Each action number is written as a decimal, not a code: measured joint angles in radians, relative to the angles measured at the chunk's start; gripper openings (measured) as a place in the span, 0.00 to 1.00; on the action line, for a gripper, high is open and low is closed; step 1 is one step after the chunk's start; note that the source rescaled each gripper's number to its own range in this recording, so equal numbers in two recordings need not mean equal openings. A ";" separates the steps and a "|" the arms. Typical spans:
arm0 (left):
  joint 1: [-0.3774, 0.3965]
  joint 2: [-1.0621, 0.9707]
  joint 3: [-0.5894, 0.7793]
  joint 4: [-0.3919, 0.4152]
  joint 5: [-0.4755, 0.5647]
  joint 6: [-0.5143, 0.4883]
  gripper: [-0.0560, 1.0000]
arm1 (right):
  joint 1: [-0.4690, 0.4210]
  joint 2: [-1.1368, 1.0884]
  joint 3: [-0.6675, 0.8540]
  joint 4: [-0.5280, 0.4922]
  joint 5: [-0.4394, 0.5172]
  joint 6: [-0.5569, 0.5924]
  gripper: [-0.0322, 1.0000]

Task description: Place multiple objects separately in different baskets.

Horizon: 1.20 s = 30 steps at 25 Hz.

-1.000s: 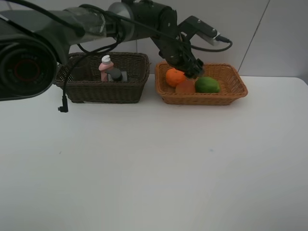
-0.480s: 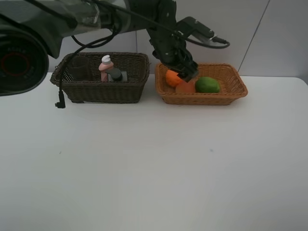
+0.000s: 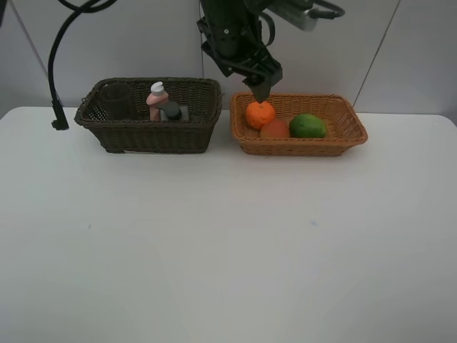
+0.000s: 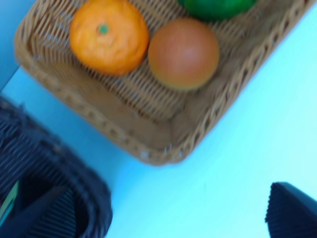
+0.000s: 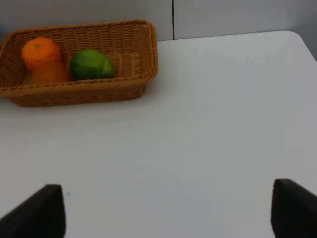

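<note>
Three foods, orange [image 3: 260, 114], bun [image 3: 275, 129] and lime [image 3: 308, 126], are seen in the tan basket [image 3: 348, 133]; bottle [image 3: 156, 100] and box [image 3: 172, 111] sit in the dark basket [image 3: 153, 134]. The left gripper [image 3: 258, 88] has been lifted clear, jaws wide and empty; the right gripper's [image 5: 168, 210] likewise. Sorting is probably finished, though the cup is barely discernible.

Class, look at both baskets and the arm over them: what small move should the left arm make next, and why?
Probably lift the left claw clear and pull back. It hangs open and empty above the orange, which lies in the tan basket with the bun and lime; the pink bottle stands in the dark basket.
</note>
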 joint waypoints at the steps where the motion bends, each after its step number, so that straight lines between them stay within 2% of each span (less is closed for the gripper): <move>1: 0.000 -0.017 0.000 0.008 0.020 0.000 1.00 | 0.000 0.000 0.000 0.000 0.000 0.000 0.84; 6: 0.000 -0.114 0.056 0.036 0.070 -0.007 1.00 | 0.000 0.000 0.000 0.000 0.000 0.000 0.84; 10: 0.000 -0.214 0.171 0.043 0.070 -0.031 1.00 | 0.000 0.000 0.000 0.000 0.000 0.000 0.84; 20: 0.026 -0.487 0.561 0.064 0.017 -0.114 1.00 | 0.000 0.000 0.000 0.000 0.000 0.000 0.84; 30: 0.123 -0.769 0.895 0.067 -0.001 -0.180 1.00 | 0.000 0.000 0.000 0.000 0.000 0.000 0.84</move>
